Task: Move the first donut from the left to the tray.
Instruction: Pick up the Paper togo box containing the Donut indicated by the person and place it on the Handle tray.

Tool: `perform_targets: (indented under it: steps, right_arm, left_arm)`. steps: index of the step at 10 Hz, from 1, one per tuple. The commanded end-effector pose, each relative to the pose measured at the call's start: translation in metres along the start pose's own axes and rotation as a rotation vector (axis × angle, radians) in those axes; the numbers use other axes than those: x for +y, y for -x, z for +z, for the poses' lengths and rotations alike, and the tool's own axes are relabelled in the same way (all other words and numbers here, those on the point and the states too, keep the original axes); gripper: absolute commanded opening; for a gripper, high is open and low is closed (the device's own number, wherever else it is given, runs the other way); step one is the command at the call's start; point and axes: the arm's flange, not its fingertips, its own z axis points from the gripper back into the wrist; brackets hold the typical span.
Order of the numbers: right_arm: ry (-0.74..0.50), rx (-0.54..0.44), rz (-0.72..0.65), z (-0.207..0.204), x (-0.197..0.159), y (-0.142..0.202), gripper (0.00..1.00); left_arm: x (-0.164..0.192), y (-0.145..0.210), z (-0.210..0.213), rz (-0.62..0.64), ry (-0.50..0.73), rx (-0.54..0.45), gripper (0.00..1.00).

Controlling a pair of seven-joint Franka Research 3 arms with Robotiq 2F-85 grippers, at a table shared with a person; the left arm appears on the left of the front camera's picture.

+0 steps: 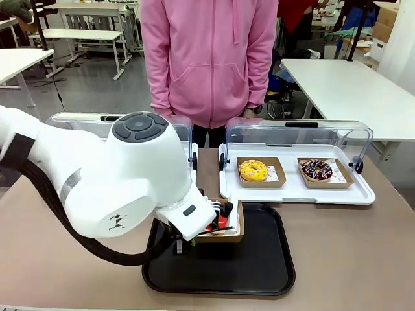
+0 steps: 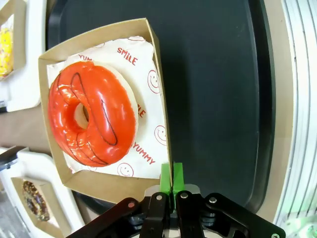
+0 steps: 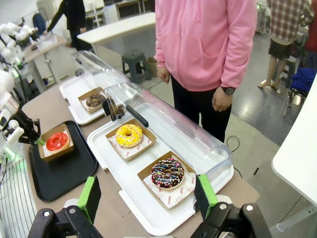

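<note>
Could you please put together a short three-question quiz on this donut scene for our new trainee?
1. True or false: the left gripper is shut on the wall of the cardboard holder.
2. What lies under the red-glazed donut in its holder: A) the black tray, B) a white display tray, C) the bare table?
3. What state is the right gripper in?

Key: 1 true; 2 A; 3 open, holding nothing.

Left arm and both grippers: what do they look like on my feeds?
The left arm is glossy white and rounded, with a dark grey round cap, a small black figure mark and a black cable. The left gripper and right gripper have black linkage fingers with green pads.
</note>
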Motion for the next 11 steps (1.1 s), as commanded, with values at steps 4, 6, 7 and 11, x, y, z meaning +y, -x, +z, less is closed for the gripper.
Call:
perform_targets:
  steps: [4, 6, 7, 11]
  right_arm:
    - [-0.005, -0.015, 0.008, 0.000, 0.000, -0.002, 1.00]
    - [-0.005, -0.015, 0.008, 0.000, 0.000, -0.002, 1.00]
    - [-0.005, -0.015, 0.008, 0.000, 0.000, -0.002, 1.00]
    - [-0.005, -0.015, 0.008, 0.000, 0.000, -0.002, 1.00]
  left_arm:
    - [-0.020, -0.010, -0.023, 0.019, 0.020, 0.041, 0.02]
    - [-0.020, -0.011, -0.029, 0.026, 0.042, 0.039, 0.02]
    - [-0.019, -0.011, -0.033, 0.037, 0.060, 0.044, 0.02]
    - [-0.013, -0.011, -0.034, 0.058, 0.088, 0.056, 0.60]
